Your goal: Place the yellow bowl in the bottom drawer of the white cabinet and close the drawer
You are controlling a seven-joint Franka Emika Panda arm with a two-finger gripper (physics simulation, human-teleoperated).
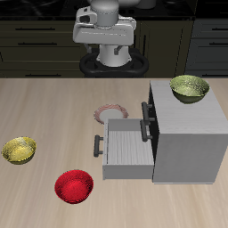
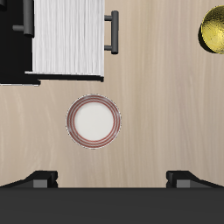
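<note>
**Bottom drawer open, yellow bowl out on the worktop, end effector empty**

- Yellow bowl (image 1: 20,150) sits on the worktop (image 1: 53,107) at left-centre of the exterior frame, well apart from the white cabinet (image 1: 187,142). Also in the wrist view (image 2: 213,30), cut off by the frame edge.
- White cabinet is right of centre in the exterior frame. Bottom drawer (image 1: 125,151) is pulled out toward frame left, nothing visible inside, dark bar handle (image 1: 97,145) on its front. Wrist view shows the same drawer (image 2: 66,35) with its handle (image 2: 112,32).
- Upper drawer is shut; its handle (image 1: 145,120) sits just above the open one.
- Olive-green bowl (image 1: 189,87) rests on top of the cabinet.
- Red bowl (image 1: 74,186) on the worktop near the lower edge of the exterior frame, between the yellow bowl and the drawer front.
- White plate with reddish rim (image 1: 110,113) lies on the worktop beside the cabinet; wrist camera looks straight down at it (image 2: 93,119).
- End effector (image 2: 112,179): the 2 fingers (image 2: 38,179) are spread wide, nothing between them, holding nothing. In the exterior view it's high near the top, by the robot base (image 1: 111,62).
</note>
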